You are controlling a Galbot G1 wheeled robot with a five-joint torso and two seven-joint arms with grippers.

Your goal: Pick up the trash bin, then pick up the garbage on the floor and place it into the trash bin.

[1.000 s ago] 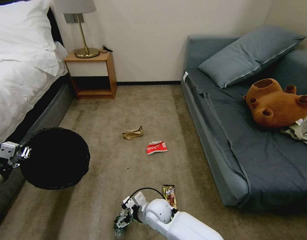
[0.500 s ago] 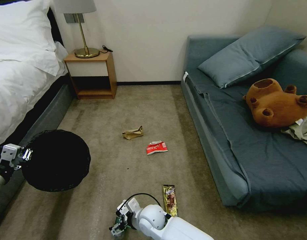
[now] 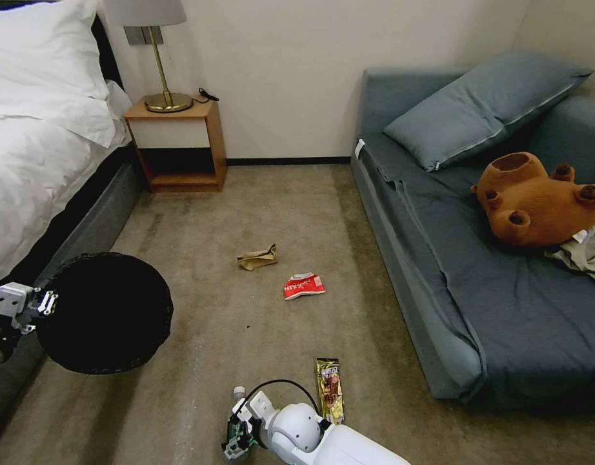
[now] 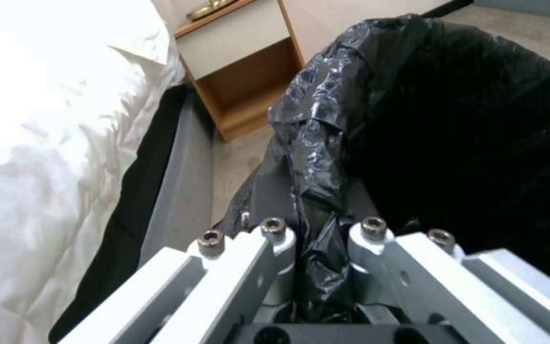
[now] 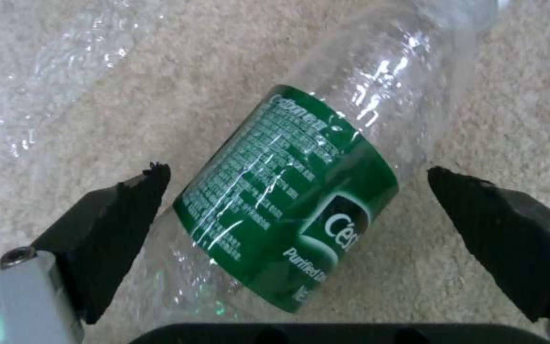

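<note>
The round black trash bin hangs off the floor beside the bed, mouth towards me. My left gripper is shut on its rim. In the left wrist view the left gripper pinches the wrinkly liner on the trash bin. Low at the front, my right gripper is open over the clear bottle. In the right wrist view the right gripper straddles the green-labelled bottle lying on the carpet, its black pads apart from it. More garbage lies on the floor: a yellow-brown wrapper, a red-and-white packet and a tan paper bag.
A white bed runs along the left, with a wooden nightstand and lamp at the wall. A blue-grey sofa on the right holds a pillow, a brown plush bear and olive clothes. Open carpet lies between them.
My right gripper has dropped lower over the bottle, and the bottle's cap now shows beyond it. The bin in my left gripper has sunk slightly.
</note>
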